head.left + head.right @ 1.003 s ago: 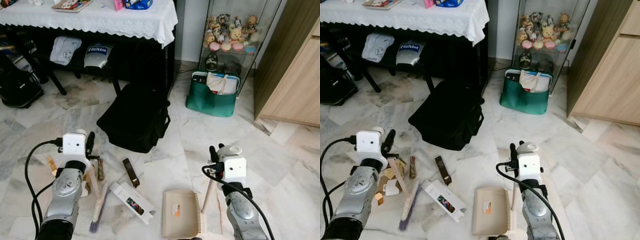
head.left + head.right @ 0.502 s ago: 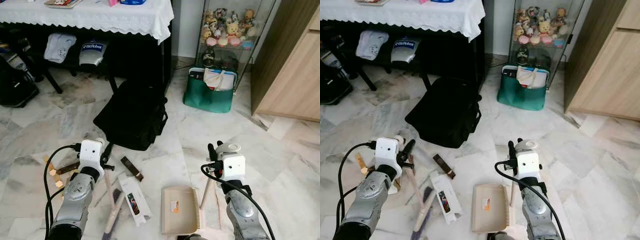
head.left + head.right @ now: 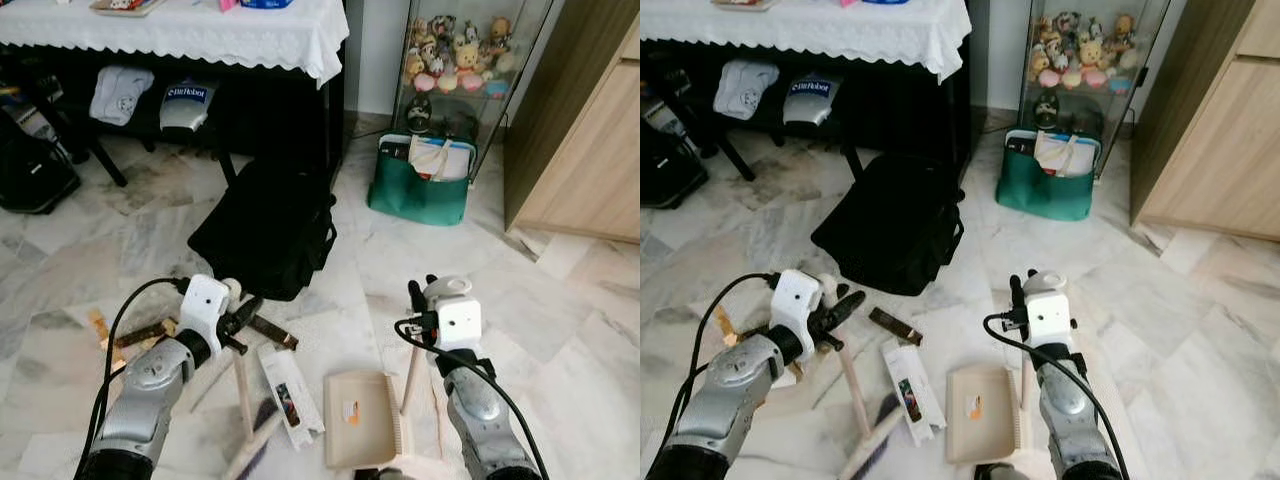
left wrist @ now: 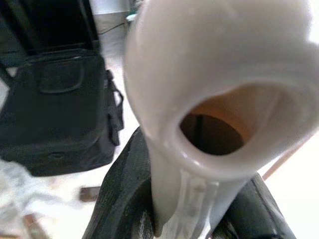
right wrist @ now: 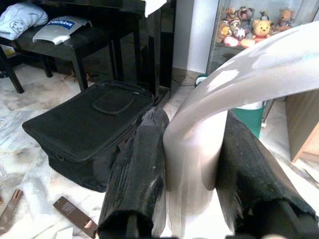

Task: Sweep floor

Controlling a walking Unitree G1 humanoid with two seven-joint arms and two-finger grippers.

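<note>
One green bag (image 3: 420, 195) holds papers (image 3: 438, 162).

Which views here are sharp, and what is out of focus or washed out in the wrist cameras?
Both eye views are sharp and evenly lit, the black bag crisp. Left wrist view: the brush handle is so close it blurs, its top glaring white, with a soft background. Right wrist view: the dustpan handle and gripper fingers are blurred, but the bag behind is clear.

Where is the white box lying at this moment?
In the left eye view the white box lies on the marble floor near the bottom centre, between the brush held by the left end effector and the beige dustpan.
</note>
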